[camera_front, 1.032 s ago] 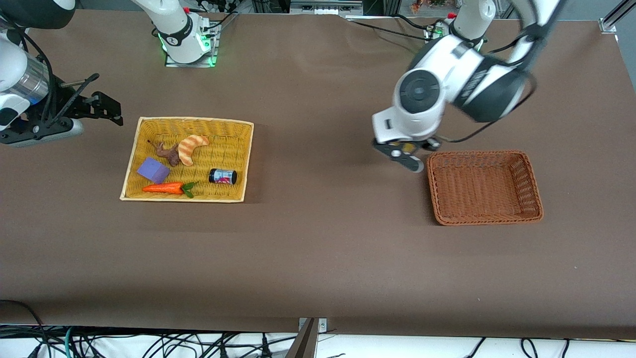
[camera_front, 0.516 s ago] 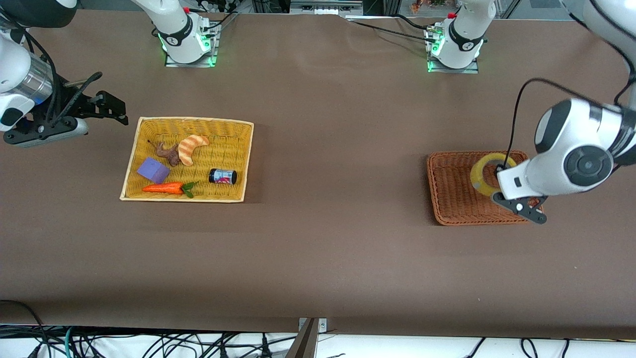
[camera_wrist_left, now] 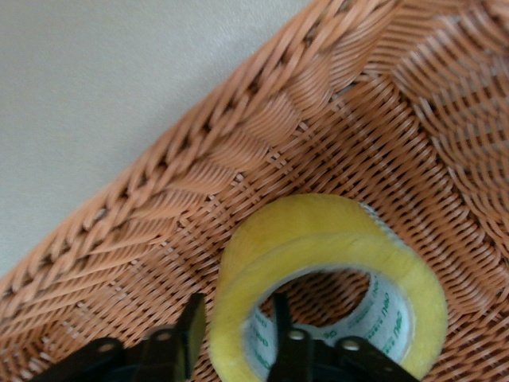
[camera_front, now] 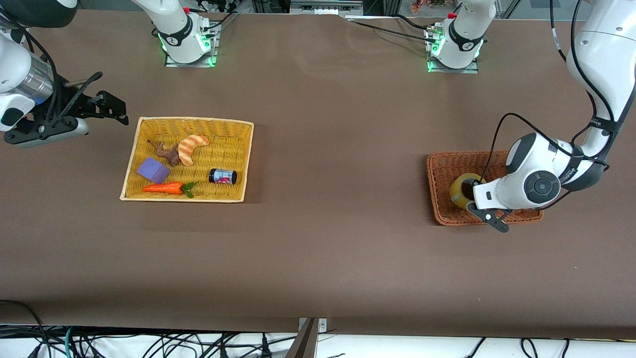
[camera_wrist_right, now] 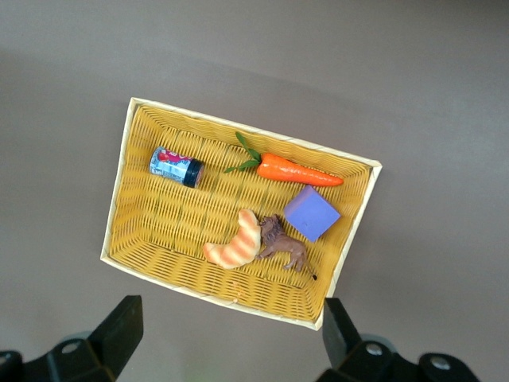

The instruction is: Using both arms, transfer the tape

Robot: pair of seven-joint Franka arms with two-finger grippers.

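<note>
The left claw (camera_wrist_left: 235, 350) is letting go of the tape (camera_wrist_left: 330, 278) down in the brown basket (camera_front: 442, 171), backing away being next, while the right claw (camera_wrist_right: 227, 334) is waiting wide open.

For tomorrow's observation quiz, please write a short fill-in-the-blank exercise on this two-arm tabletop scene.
1. The left gripper is letting go of the ____.
2. The tape is inside the ____ wicker basket.
3. The open right gripper hangs over the table beside the ____ basket.

Missing words: tape; brown; yellow

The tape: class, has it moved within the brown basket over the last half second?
Yes. The tape, being released by the left pincer, has shifted toward the brown basket's rim nearer the front camera and the right arm's end.
</note>
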